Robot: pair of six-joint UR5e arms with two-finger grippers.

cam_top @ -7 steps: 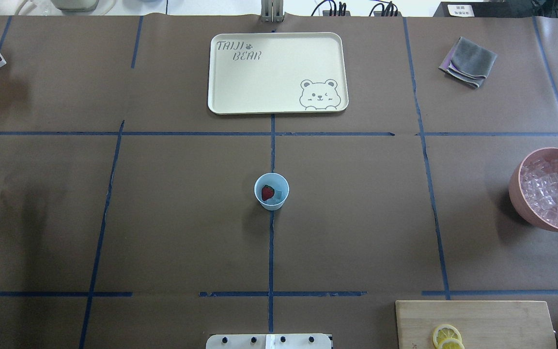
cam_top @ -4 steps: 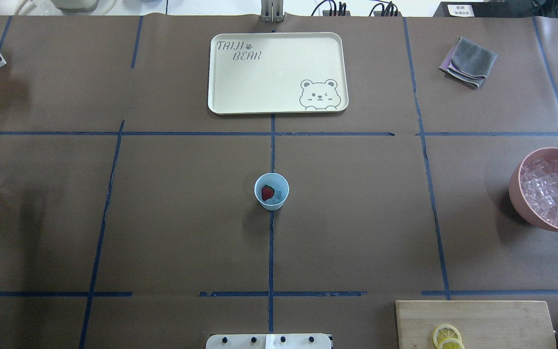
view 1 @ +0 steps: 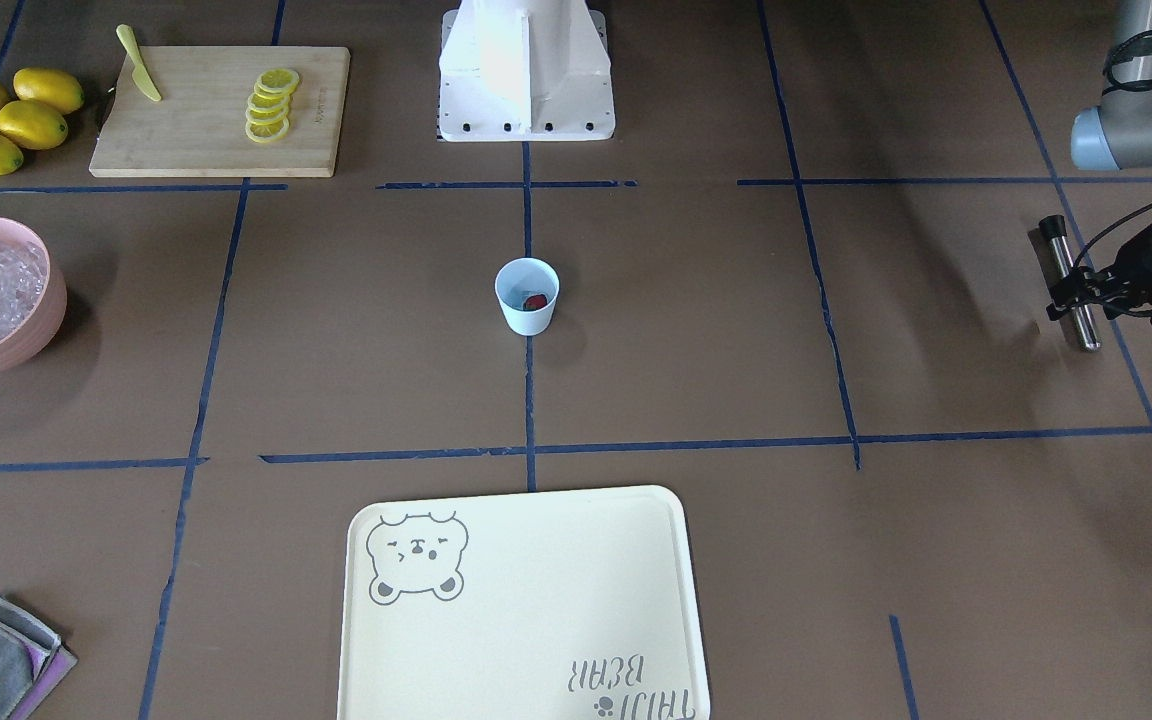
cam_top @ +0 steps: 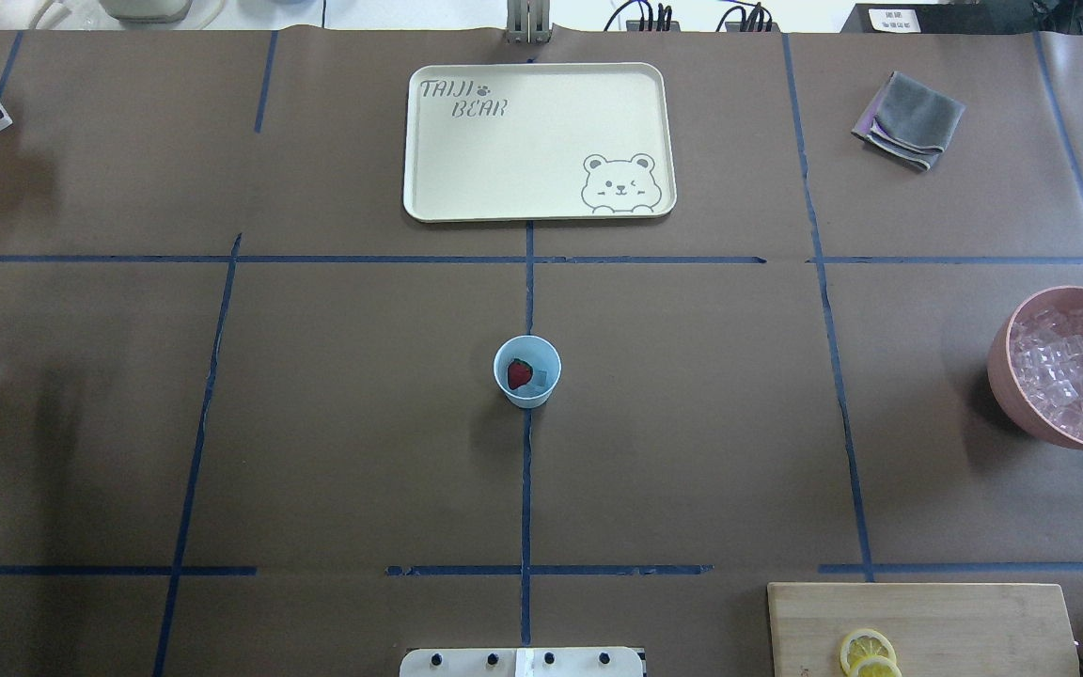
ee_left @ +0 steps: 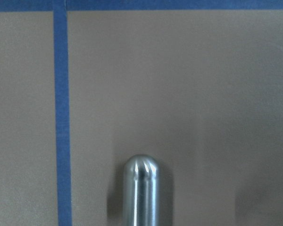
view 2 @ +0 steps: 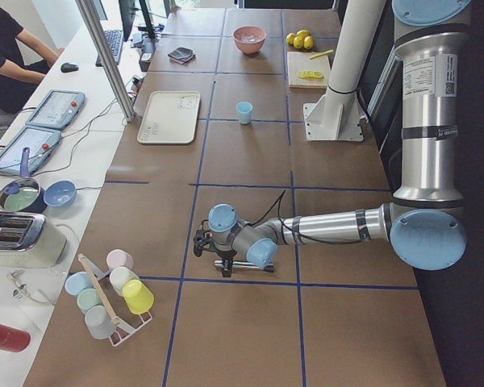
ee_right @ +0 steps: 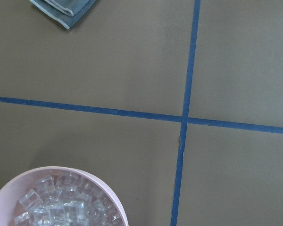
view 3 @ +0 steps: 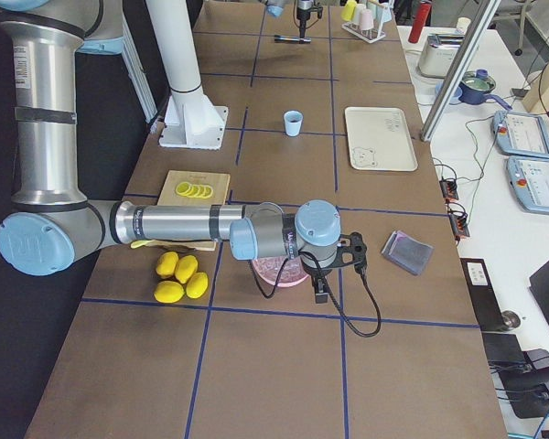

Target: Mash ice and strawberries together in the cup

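pale blue cup [cam_top: 528,398] at the centre of the surface [cam_top: 692,423], holding a strawberry [cam_top: 520,373] and ice [cam_top: 541,380]. left tool [view 1: 1074,296], at the far left edge, open around a metal rod [view 1: 1060,252]. right tool [view 3: 322,285], above the pink bowl [view 3: 279,272] at right: cannot tell whether parted or closed.

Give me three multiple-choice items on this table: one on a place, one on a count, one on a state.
1. Where is the small dark-red strawberry piece? A) on the wooden cutting board B) inside the small pale-blue plastic cup C) on the cream bear-print tray
2. How many whole yellow lemons are there? A) two B) four C) six
3. How does the cup stand? A) upright B) on its side C) upside down
Answers: 1 B, it shows within the rim beside clear ice; 2 B, four lie clustered together; 3 A, its open mouth faces up.
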